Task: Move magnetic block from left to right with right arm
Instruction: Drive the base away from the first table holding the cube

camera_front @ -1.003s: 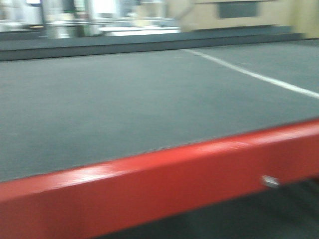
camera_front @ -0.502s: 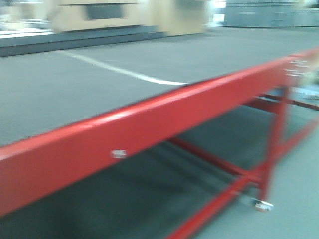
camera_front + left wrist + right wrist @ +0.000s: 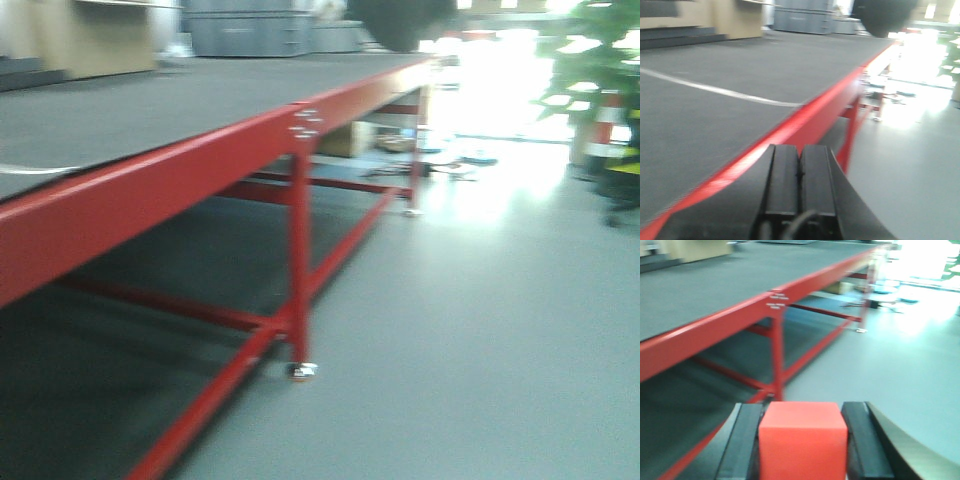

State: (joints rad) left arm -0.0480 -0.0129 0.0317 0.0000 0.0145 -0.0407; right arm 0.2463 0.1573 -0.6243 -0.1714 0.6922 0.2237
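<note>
The magnetic block (image 3: pixel 803 445) — a plain red cube — sits clamped in the right gripper (image 3: pixel 803 407), whose dark fingers (image 3: pixel 747 445) press against its left and right faces, parted just as wide as the cube itself. In the right wrist view the block is clear of the table (image 3: pixel 705 327); the long red rail runs away ahead and to the left of it, with grey floor (image 3: pixel 900 370) beyond. The left gripper (image 3: pixel 800 150) has its two black pads brought together with nothing between them, and it hangs over the red edge of the table, where a white line (image 3: pixel 715 90) crosses the dark grey top. The blurred front-facing view shows the same table from beside its rail — a red leg (image 3: pixel 299 240) ending in a small caster (image 3: pixel 303 371), a lower crossbar, grey crates (image 3: pixel 250 32) at the far end and a green plant (image 3: pixel 595 60) near the bright light at the right.
</note>
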